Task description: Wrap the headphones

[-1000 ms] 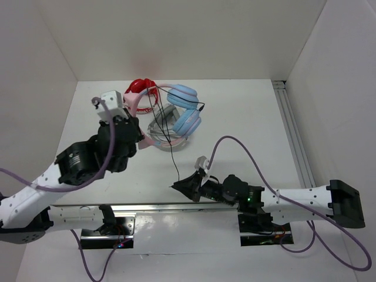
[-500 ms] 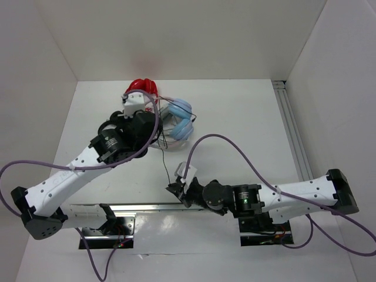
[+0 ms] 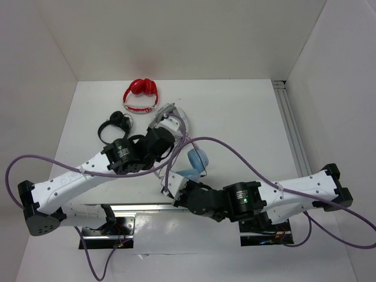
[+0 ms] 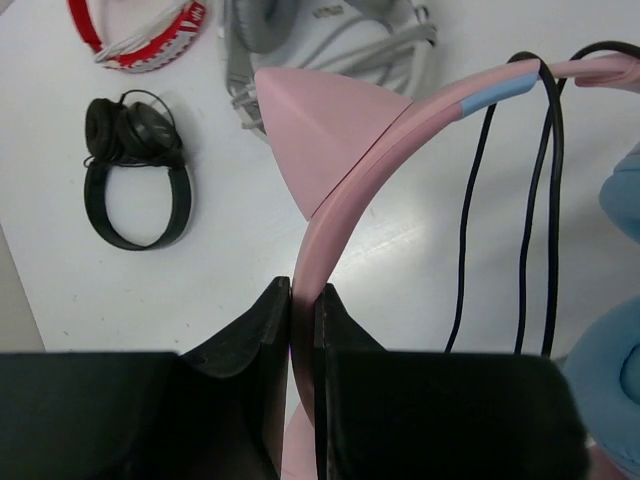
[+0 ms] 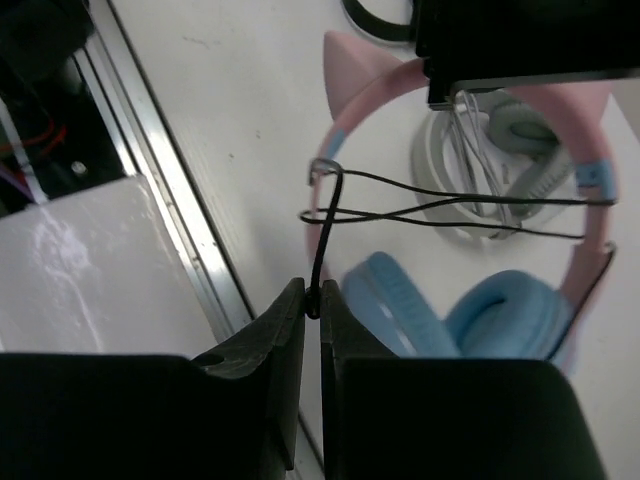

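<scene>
Seen from overhead, the two arms cross at the middle of a white table (image 3: 252,117), and their bodies hide most of the headphones (image 3: 197,160); both light blue ear cups show in part, just beyond the right arm's wrist. The wrist cameras show what that view cannot. On the left wrist camera, the left gripper (image 4: 302,300) has its two dark fingers pressed together on the pink headband, just below a pink cat ear (image 4: 320,125). Three strands of the thin black cable (image 4: 479,200) hang down from the band to its right. On the right wrist camera, the right gripper (image 5: 312,295) pinches the cable between closed fingers. From there the cable rises to a small loop and runs in two strands across the open arc of the headband, above both blue cups. Around them, a red pair (image 3: 141,94) lies at the far side of the table, a small black pair (image 4: 125,130) lies to the left, and a grey pair (image 4: 330,30) with pale cords sits just behind the pink band.
</scene>
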{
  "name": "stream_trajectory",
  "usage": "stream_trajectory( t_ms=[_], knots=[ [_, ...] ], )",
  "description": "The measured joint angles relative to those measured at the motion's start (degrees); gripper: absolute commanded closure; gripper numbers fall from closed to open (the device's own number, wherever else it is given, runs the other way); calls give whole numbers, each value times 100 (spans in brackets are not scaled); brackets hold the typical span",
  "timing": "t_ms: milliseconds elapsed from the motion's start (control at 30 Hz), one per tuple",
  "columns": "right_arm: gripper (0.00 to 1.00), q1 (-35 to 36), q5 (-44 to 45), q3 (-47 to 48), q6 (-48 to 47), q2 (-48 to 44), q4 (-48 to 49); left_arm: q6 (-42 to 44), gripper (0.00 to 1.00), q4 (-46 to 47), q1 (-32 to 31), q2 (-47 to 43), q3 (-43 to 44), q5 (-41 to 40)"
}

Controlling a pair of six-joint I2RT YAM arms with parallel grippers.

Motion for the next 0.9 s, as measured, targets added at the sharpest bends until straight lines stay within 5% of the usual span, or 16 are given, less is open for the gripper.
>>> stream_trajectory(
  t_ms=[400, 900],
  knots=[
    [100, 868, 1263, 651, 164, 651, -1998, 439, 100, -503, -721, -452, -505, 1134],
    [100, 896, 1631, 883, 24, 358, -2514, 745, 100, -417, -925, -498, -531, 2599]
  ],
)
